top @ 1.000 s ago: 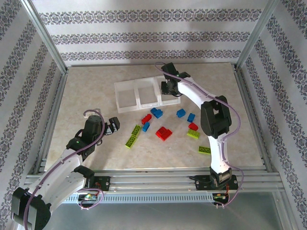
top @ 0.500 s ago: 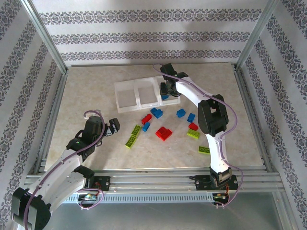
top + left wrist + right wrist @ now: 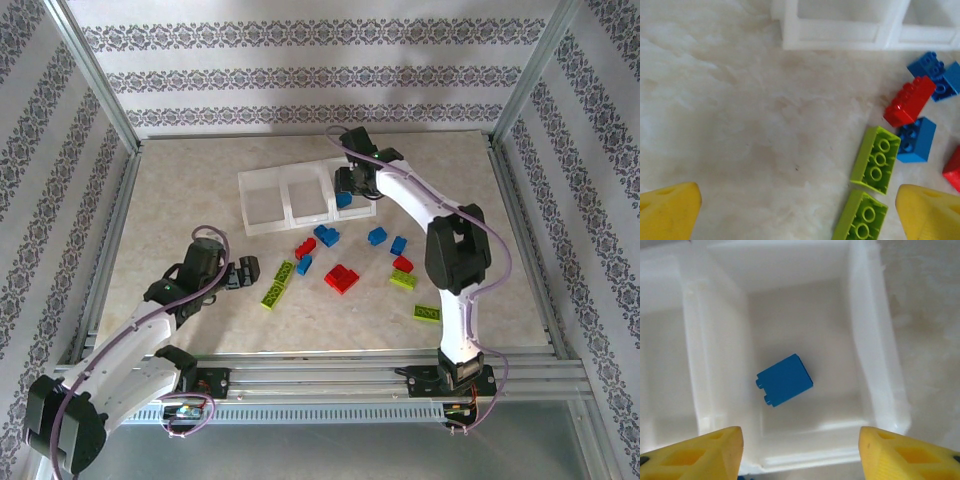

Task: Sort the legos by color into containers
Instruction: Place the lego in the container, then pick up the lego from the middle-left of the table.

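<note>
Above the right-hand bin of the containers (image 3: 262, 228), your right gripper (image 3: 801, 454) hangs with its blunt yellow fingers (image 3: 695, 452) parted and nothing between them. Below it a blue brick (image 3: 785, 379) lies loose on the bin's floor, on its side, a smooth face up and its studs poking toward the left wall, touching no wall. The bins are square, milky-white plastic with thick rims, three joined in a row as one tray.

Your left gripper (image 3: 800, 215) is wide open, low over the table (image 3: 740, 125) (a matte beige sheet with marble veining), and it holds nothing. Just ahead of its right finger lie two lime bricks (image 3: 876, 159), glossy oblong blocks with hollow, tubed undersides facing up, set end to end and almost touching. Beyond them a red brick (image 3: 909, 101) sits just beside a blue block (image 3: 916, 140), with more blue pieces (image 3: 935, 77) nearer the tray's front wall. From overhead you can see a chunkier red block (image 3: 342, 278) and further legos (image 3: 404, 279) scattered to its right, apart from the tray.

Compared with a second ago, the right jaws, then nearly closed over the same bin, have spread, and the blue brick now shows on the bin floor. The left arm has swung forward and rightward, closer to the lime bricks. The loose pieces on the table lie where they did.
</note>
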Tool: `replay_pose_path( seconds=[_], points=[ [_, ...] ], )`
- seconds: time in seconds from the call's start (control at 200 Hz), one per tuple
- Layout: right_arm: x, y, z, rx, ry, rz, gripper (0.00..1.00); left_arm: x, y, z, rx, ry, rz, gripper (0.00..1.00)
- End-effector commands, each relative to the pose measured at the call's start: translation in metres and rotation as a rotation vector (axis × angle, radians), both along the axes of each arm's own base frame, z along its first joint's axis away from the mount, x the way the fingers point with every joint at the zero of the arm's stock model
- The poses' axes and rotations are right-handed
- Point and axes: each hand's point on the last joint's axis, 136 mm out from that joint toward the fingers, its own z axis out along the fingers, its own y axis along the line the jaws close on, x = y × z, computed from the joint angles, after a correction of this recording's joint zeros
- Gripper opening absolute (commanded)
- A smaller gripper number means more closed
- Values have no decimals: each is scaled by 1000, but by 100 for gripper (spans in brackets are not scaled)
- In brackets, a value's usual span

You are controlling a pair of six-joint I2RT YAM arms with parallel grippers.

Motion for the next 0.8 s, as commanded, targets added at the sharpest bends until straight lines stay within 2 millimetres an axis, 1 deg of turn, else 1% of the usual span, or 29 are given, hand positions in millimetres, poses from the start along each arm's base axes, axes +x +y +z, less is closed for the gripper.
replay_pose_path(
  seconds=[0.0,0.09,0.125,0.145,0.165,0.31,0.415,0.515,0.67,0.715,0.795],
  points=[
    [-18,-4,19,22,-21,-32,73,-13,-17,-7,10,60,-98,100],
    [-31,-9,23,46,-26,-45,83,-19,-29,-16,21,94,-147,97],
    [-37,-12,24,50,-29,-55,90,-21,-34,-19,26,108,-168,97],
    [-40,-14,23,51,-28,-64,97,-22,-36,-21,29,116,-180,96],
    [-44,-16,24,51,-30,-71,98,-23,-39,-22,30,121,-192,96],
    [-68,-34,16,44,-9,-139,98,-30,-55,-34,65,164,-269,91],
    [-86,-44,9,45,12,-179,98,-31,-62,-43,91,197,-306,86],
    [-100,-53,4,47,24,-210,98,-31,-71,-49,121,216,-354,84],
    [-116,-67,4,40,16,-260,98,-32,-84,-62,157,245,-410,82],
    [-118,-71,5,40,10,-276,98,-32,-85,-67,174,259,-413,81],
    [-123,-77,7,46,-1,-301,98,-30,-82,-75,207,284,-399,76]
  ],
)
